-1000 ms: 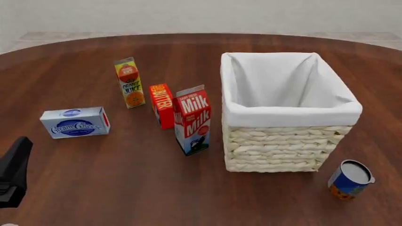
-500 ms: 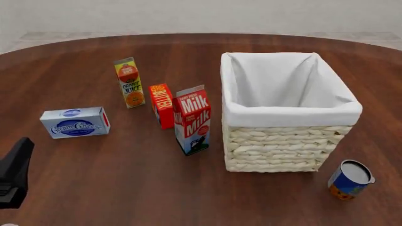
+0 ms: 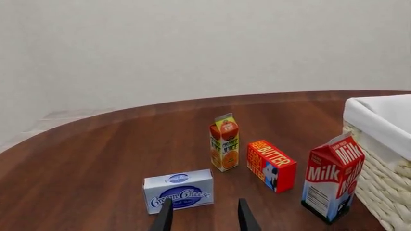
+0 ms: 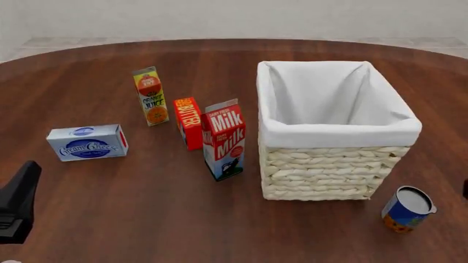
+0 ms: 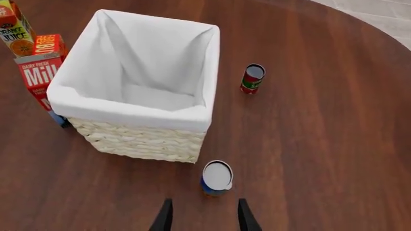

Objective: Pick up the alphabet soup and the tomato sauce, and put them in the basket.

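Observation:
The alphabet soup [image 4: 408, 209], a short blue and orange can with a silver top, stands just off the basket's near right corner. In the right wrist view the alphabet soup [image 5: 217, 178] sits slightly ahead of my open right gripper [image 5: 205, 200], with nothing between the fingers. The tomato sauce [image 5: 252, 79], a small can with a red and green label, stands on the far side of the basket [image 5: 132, 113]; the front view hides it behind the basket [image 4: 329, 170]. My left gripper [image 3: 205, 201] is open and empty, facing the cream cheese box [image 3: 178, 190].
Left of the basket stand a milk carton [image 4: 224, 139], a red butter box [image 4: 188, 123], an orange juice carton [image 4: 150, 96] and the cream cheese box [image 4: 87, 142]. My left arm's dark body [image 4: 18, 203] sits at the near left edge.
The left arm has sunk slightly lower in the front view. A dark sliver of the right arm now shows at the right edge. The objects have not moved.

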You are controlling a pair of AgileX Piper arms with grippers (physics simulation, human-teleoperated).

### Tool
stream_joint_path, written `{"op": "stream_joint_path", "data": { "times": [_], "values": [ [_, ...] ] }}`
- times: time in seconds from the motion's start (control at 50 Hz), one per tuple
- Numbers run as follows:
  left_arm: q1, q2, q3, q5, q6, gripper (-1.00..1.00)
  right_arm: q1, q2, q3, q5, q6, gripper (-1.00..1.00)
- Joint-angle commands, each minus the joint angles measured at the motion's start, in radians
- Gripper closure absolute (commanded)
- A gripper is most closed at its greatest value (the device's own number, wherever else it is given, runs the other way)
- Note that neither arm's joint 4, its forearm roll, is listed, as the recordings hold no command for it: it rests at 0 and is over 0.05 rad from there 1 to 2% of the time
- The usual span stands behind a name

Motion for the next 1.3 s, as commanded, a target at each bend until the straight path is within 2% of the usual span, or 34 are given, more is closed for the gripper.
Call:
{"op": "stream_joint_path", "data": {
  "times": [0.02,0.22,0.58,0.82,1.3],
  "values": [
    [-0.004,0.0,0.001,0.001,0.002,-1.0,-0.006,-0.03,0.049,0.014,0.017,-1.0],
    [-0.005,0.0,0.001,0.001,0.003,-1.0,-0.001,-0.058,0.112,-0.001,0.039,-1.0],
    [-0.008,0.0,0.002,0.002,0.011,-1.0,0.0,-0.086,0.19,-0.029,0.047,-1.0],
    [-0.006,0.001,0.002,0.003,0.01,-1.0,0.013,-0.078,0.247,-0.083,0.064,-1.0],
    [-0.006,0.0,0.003,0.007,0.014,-1.0,-0.039,-0.038,0.338,-0.22,0.029,-1.0]
  ]
}}
